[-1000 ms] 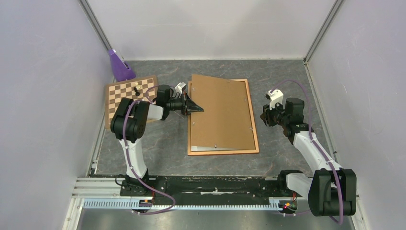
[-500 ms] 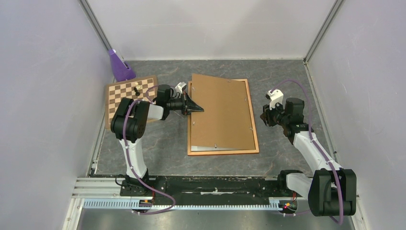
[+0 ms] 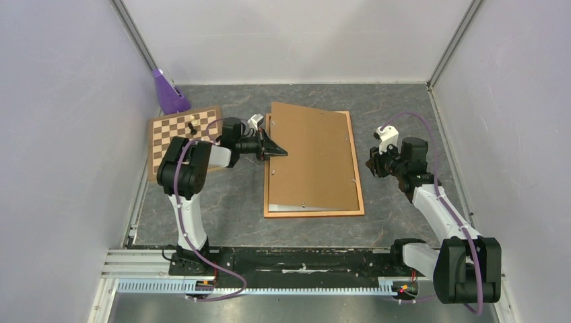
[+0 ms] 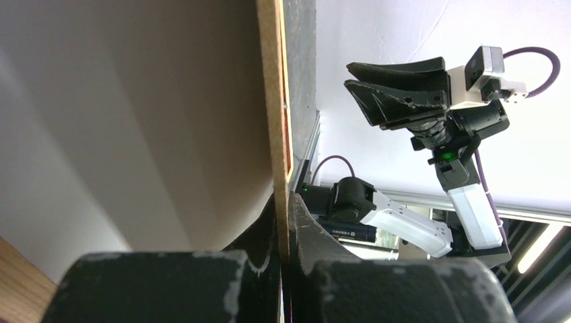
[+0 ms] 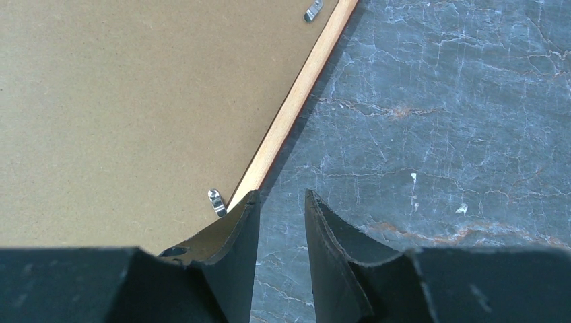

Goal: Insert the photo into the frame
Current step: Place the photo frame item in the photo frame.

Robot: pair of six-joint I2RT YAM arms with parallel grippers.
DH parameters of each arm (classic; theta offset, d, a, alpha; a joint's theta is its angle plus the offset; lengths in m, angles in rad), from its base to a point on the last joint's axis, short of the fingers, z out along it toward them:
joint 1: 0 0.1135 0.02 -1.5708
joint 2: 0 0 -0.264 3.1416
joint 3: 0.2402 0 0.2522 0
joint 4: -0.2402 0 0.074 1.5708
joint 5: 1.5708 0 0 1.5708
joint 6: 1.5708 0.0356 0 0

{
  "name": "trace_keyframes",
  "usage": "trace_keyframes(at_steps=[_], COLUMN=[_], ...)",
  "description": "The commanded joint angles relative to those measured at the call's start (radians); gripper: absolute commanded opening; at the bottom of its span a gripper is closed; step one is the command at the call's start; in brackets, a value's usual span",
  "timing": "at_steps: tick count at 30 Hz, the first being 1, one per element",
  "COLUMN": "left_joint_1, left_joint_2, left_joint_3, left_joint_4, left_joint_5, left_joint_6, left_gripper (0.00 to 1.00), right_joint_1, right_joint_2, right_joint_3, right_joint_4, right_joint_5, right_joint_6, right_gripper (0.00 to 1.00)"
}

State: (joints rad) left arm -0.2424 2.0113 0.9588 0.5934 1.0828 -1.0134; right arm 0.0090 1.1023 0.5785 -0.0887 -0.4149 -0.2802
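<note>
The orange-brown frame [image 3: 357, 168] lies flat mid-table, its right rail [image 5: 279, 128] close in the right wrist view. A brown hardboard backing panel [image 3: 313, 158] rests skewed on it. My left gripper [image 3: 276, 151] is shut on the panel's left edge, and that thin edge [image 4: 275, 101] runs straight down between the pads [image 4: 283, 208]. A pale strip [image 3: 303, 208] shows inside the near rail; whether it is the photo I cannot tell. My right gripper [image 3: 372, 163] hovers just right of the frame, jaws [image 5: 281, 198] parted over bare table, holding nothing.
A checkered chessboard [image 3: 168, 145] with a couple of pieces lies at the left, behind the left arm. A purple object [image 3: 165, 94] stands in the far left corner. Small metal clips [image 5: 215, 202] sit along the frame's right rail. Walls close in on three sides.
The left gripper and the held panel edge have shifted very slightly; the right arm has not moved.
</note>
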Motion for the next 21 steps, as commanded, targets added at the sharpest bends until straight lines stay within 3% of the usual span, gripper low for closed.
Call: trace_keyframes(at_steps=[1,21], left_joint_1=[-0.006,-0.014], left_joint_2=[0.024,0.043], left_joint_3=[0.050,-0.014], left_joint_4=[0.065,0.116], left_joint_5=[0.028,0.003], left_joint_6=[0.060,0.018], left_gripper=[0.02,0.02], right_joint_1=[-0.003,-0.002], right_joint_2=[-0.005,0.007], right_joint_3=[-0.001,-0.017], right_joint_4=[0.020,-0.029], right_joint_5=[-0.019,-0.012], right_joint_6=[-0.003,-0.065], right_gripper=[0.34,0.33])
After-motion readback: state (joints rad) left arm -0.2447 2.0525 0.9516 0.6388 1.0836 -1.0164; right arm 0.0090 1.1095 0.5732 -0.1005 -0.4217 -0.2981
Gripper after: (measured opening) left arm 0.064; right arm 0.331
